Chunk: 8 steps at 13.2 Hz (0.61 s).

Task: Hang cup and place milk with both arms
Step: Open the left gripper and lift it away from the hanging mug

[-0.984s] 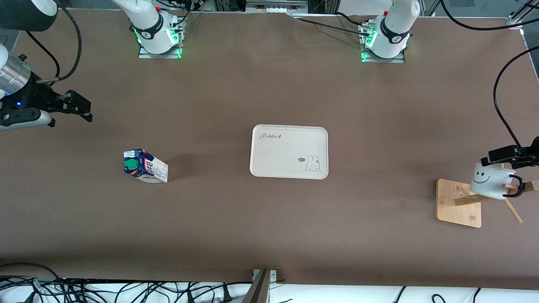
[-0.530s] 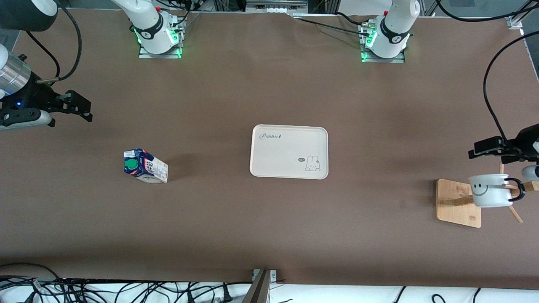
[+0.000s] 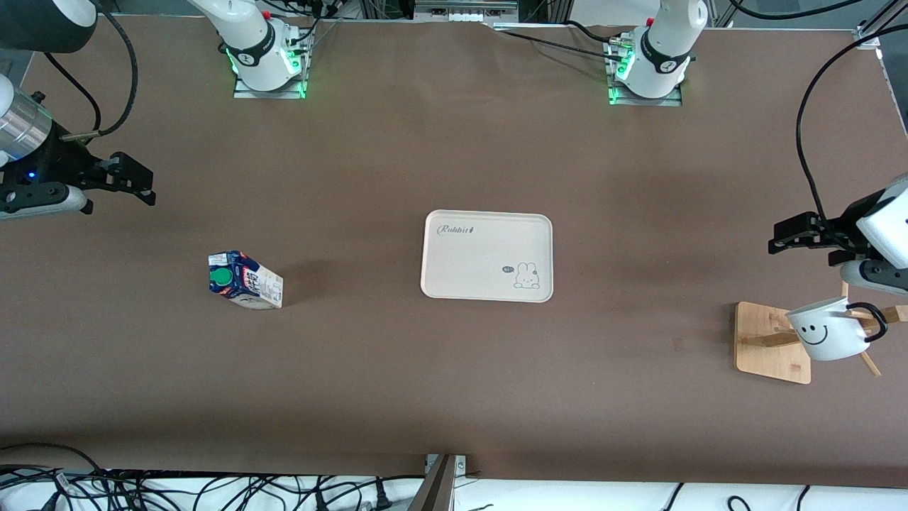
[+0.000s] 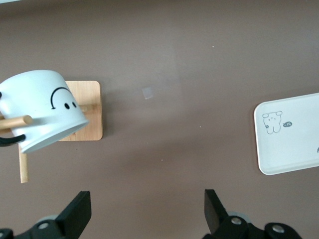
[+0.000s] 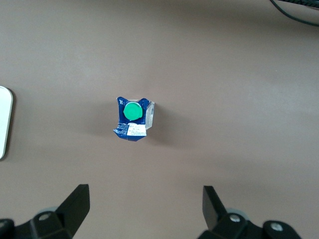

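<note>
At the left arm's end of the table, my left gripper (image 3: 798,238) hangs in the air over bare brown table (image 3: 397,376), its fingers (image 4: 75,214) spread wide apart with nothing between them; just below it in the front view the cup (image 3: 826,333) hangs by its black handle (image 3: 874,323) on a peg of the wooden rack (image 3: 772,342), tilted, its smiley face turned toward the front camera; from my left wrist the cup (image 4: 42,117) shows with the peg (image 4: 15,121) running across it, though I cannot quite tell how far the handle sits along that peg; the rack's flat base (image 4: 89,112) lies on the table under it. At the right arm's end, my right gripper (image 3: 131,181) waits in the air, its fingers (image 5: 75,206) also parted and holding nothing; the milk (image 3: 245,280) stands on the table nearer to the front camera than that gripper's spot, its green cap (image 5: 132,110) facing up at my right wrist; the milk (image 5: 133,119) is well apart from the white tray (image 3: 486,255), which lies in the middle of the table between the two ends, a rabbit drawing (image 3: 526,275) in one corner.
</note>
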Each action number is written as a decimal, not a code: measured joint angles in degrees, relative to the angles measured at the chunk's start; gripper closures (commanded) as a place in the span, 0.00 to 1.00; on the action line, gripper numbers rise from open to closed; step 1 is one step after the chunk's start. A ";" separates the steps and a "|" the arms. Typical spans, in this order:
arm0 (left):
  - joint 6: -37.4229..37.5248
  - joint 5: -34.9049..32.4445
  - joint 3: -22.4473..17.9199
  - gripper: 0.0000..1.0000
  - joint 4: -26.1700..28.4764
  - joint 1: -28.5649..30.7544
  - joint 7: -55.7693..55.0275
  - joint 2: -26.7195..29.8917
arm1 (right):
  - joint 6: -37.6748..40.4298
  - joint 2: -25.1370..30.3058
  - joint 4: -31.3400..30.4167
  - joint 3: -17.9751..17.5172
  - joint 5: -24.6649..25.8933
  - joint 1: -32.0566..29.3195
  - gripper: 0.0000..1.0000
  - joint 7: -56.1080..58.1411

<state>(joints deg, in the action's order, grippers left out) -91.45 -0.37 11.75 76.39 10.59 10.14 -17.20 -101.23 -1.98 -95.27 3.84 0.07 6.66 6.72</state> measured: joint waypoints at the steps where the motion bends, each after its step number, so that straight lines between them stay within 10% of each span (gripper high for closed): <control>1: -1.46 0.00 -0.80 0.00 3.07 -1.05 -0.09 2.35 | 0.00 0.00 0.01 0.00 0.00 0.00 0.00 0.00; 5: -11.37 0.12 -8.10 0.00 22.96 -7.54 -1.80 16.15 | 0.00 0.00 0.03 -0.01 0.00 0.00 0.00 0.00; 8: -13.51 0.19 -10.39 0.00 27.55 -10.18 -6.18 19.17 | -0.01 0.00 0.03 -0.01 0.00 0.00 0.00 0.00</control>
<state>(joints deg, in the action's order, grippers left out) -104.96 -0.18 1.35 103.94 0.41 3.95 1.96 -101.24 -1.98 -95.24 3.83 0.07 6.66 6.72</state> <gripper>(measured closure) 0.000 0.000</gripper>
